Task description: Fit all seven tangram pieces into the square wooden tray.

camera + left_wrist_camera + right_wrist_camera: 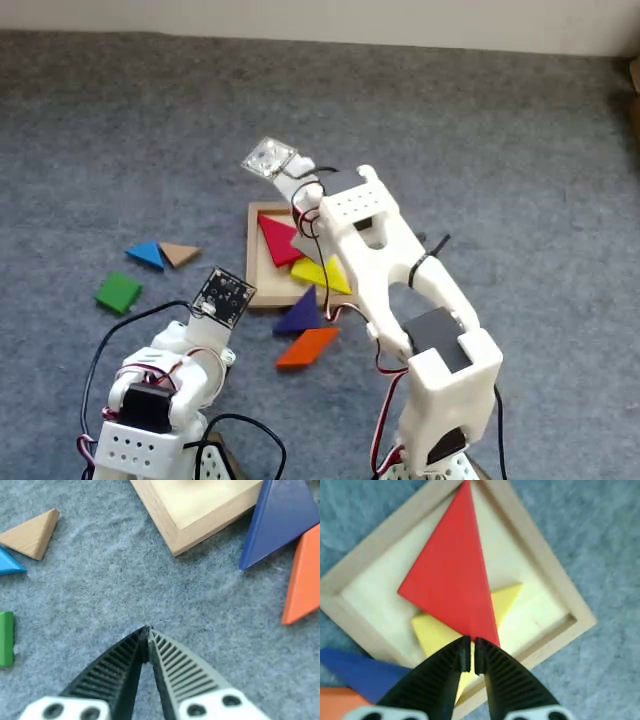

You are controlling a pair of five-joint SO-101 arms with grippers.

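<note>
The square wooden tray (262, 290) holds a red triangle (450, 575) that lies partly over a yellow triangle (437, 635). My right gripper (471, 650) is shut on the red piece's near corner, holding it. A dark blue triangle (300, 313) and an orange parallelogram (308, 346) rest on the carpet by the tray's near edge. A green square (118, 292), a light blue triangle (146, 254) and a tan triangle (180, 254) lie to the tray's left. My left gripper (148, 635) is shut and empty over bare carpet, short of the tray corner (200, 515).
Grey carpet covers the whole work area. The right arm's white body (400, 290) stretches over the tray's right side and hides part of it. The left arm's base (150, 420) sits at the near left, with black cables beside it.
</note>
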